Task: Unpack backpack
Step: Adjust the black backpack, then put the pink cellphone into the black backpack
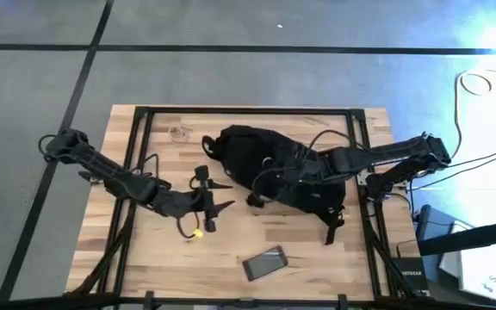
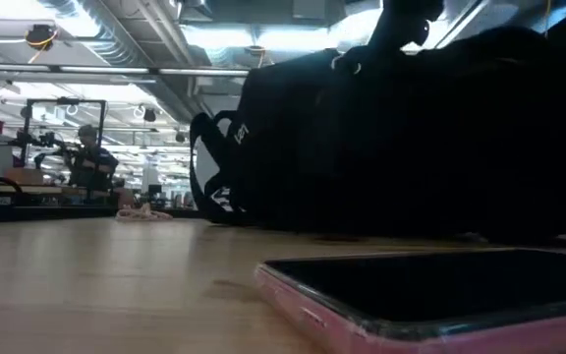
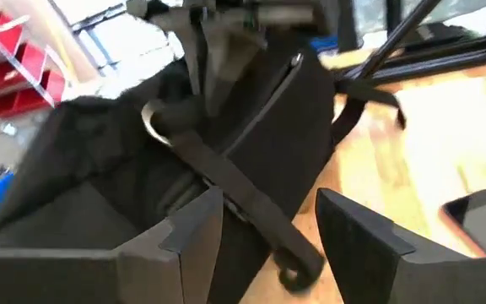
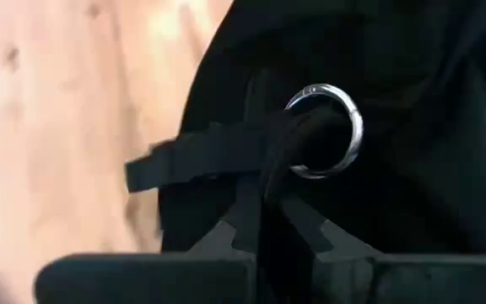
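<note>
Backpack (image 1: 274, 164) mid-table, right pincer (image 1: 284, 178) on it, left pincer (image 1: 216, 196) just beside.

A black fabric backpack (image 1: 269, 168) with black straps and white lettering on its side lies on a pale, light-brown wood-grain counter (image 1: 231, 250) framed in black. A phone (image 1: 265, 263) with a dark screen and a pink case rests near the front edge. A small yellow mark is part of the dark left hand (image 1: 220, 196). A silver metal ring (image 4: 326, 131) hangs on a black strap.
</note>
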`<control>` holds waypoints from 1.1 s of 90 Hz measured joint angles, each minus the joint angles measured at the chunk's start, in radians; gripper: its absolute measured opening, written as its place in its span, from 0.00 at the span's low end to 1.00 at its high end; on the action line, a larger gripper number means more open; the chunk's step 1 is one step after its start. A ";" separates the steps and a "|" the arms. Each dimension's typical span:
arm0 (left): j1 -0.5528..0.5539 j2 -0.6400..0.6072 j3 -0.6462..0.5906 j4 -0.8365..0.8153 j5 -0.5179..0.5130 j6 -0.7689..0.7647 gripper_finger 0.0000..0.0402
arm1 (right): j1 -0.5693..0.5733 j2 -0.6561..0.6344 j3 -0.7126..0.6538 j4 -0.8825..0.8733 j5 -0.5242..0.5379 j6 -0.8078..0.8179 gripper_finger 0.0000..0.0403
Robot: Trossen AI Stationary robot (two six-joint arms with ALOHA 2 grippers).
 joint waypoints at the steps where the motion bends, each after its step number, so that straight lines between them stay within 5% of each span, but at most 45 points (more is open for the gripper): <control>1: 0.003 0.004 0.000 0.000 0.000 -0.004 0.44 | 0.000 0.000 0.000 0.004 0.008 0.000 0.00; 15: 0.047 0.069 0.000 -0.019 -0.011 -0.033 0.44 | 0.000 -0.005 0.000 0.064 0.069 -0.033 0.00; 28: 0.106 0.102 0.000 -0.294 -0.314 -0.285 0.44 | 0.001 -0.009 0.000 0.042 0.175 -0.050 0.00; 36: 0.151 0.098 0.000 -0.485 -0.339 -0.461 0.44 | 0.000 -0.010 0.000 0.031 0.197 -0.047 0.00; 47: 0.209 0.095 -0.005 -0.554 -0.135 -0.527 0.44 | 0.001 -0.016 0.000 0.039 0.196 -0.024 0.00; 65: 0.250 0.098 -0.079 -0.340 0.244 -0.469 0.44 | 0.001 -0.017 0.000 0.066 0.196 -0.023 0.00; 81: 0.255 0.105 -0.156 0.004 0.788 -0.543 0.44 | 0.001 -0.016 0.000 0.069 0.206 -0.023 0.00; 99: 0.149 0.216 -0.164 0.232 0.730 -0.539 0.47 | 0.000 -0.016 -0.021 0.080 0.209 -0.026 0.00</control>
